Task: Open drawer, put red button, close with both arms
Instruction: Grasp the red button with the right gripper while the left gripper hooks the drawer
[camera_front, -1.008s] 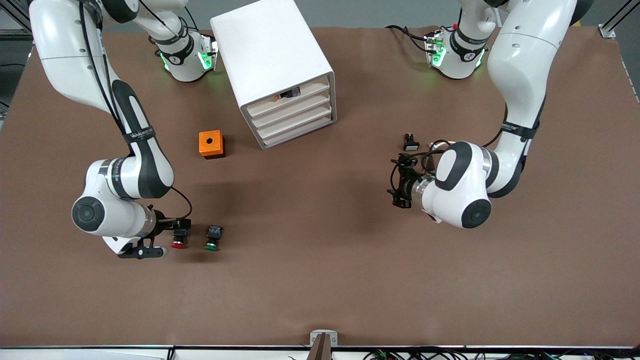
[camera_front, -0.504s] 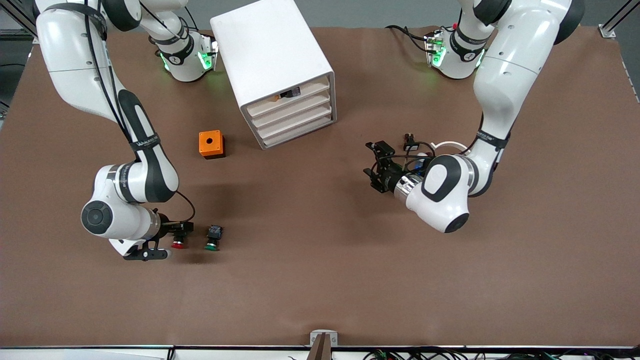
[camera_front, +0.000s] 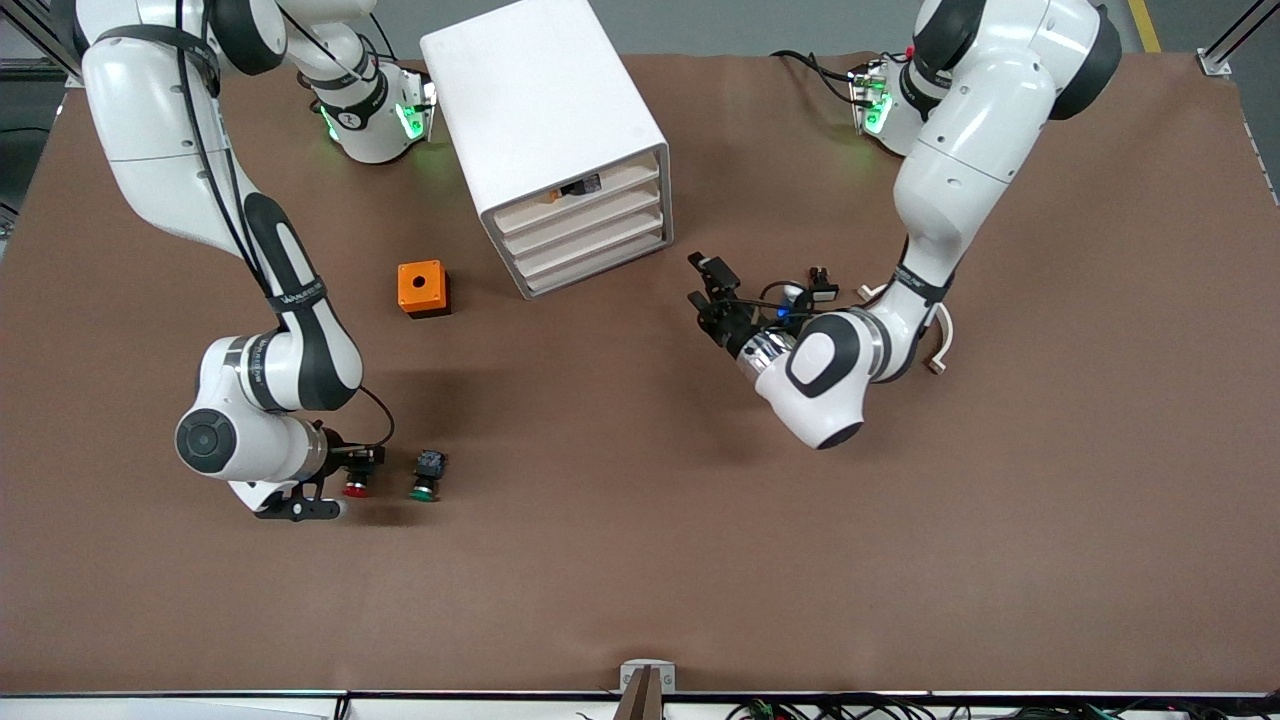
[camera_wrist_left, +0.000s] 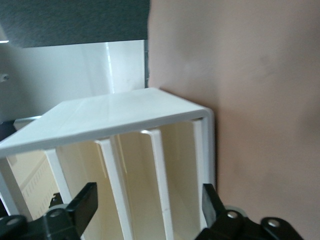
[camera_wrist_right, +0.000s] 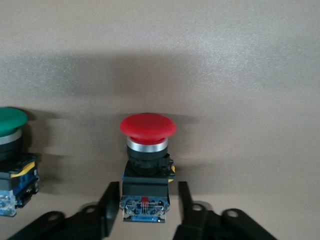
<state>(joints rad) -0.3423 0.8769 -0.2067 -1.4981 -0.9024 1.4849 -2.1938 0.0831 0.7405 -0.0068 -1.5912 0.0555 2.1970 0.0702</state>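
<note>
The red button (camera_front: 355, 489) lies on the table near the right arm's end, cap pointing toward the front camera. My right gripper (camera_front: 352, 479) is low at the table, open, with a finger on each side of the button's black body and blue block (camera_wrist_right: 144, 209); a gap shows beside one finger (camera_wrist_right: 185, 202). The white cabinet (camera_front: 545, 110) has all four drawers shut, the second-highest drawer (camera_front: 588, 220) among them. My left gripper (camera_front: 705, 283) is open and empty, close to the cabinet's front. The left wrist view shows the cream drawer fronts (camera_wrist_left: 135, 185) between its fingers (camera_wrist_left: 82, 205).
A green-capped button (camera_front: 424, 487) lies just beside the red one and shows in the right wrist view (camera_wrist_right: 10, 135). An orange box with a hole (camera_front: 422, 288) stands near the cabinet. A small black part (camera_front: 822, 285) and a white curved piece (camera_front: 937, 340) lie by the left arm.
My left arm has swung its open gripper across the table toward the cabinet's front. My right gripper has shifted only slightly and stays around the red button.
</note>
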